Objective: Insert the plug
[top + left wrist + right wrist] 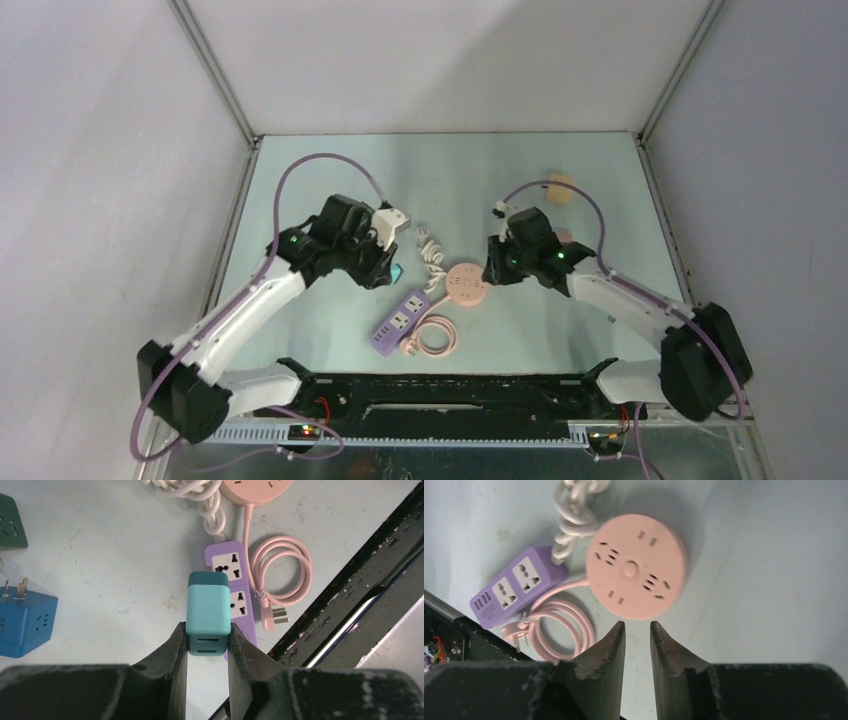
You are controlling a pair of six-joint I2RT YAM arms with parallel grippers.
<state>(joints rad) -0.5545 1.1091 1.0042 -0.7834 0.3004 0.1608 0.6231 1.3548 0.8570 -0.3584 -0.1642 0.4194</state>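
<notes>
Pale green tabletop (330, 190) between grey walls carries a purple power strip (233, 571) and, just beside it, a round pink socket hub (636, 565). The left gripper (207, 631) pinches a teal plug block (208, 605) firmly between its fingers, holding it off the table close to the purple strip and not in any socket; its prongs are hidden. The right gripper (637, 627) hovers just beside the pink hub, jaws a little apart with nothing between them.
</notes>
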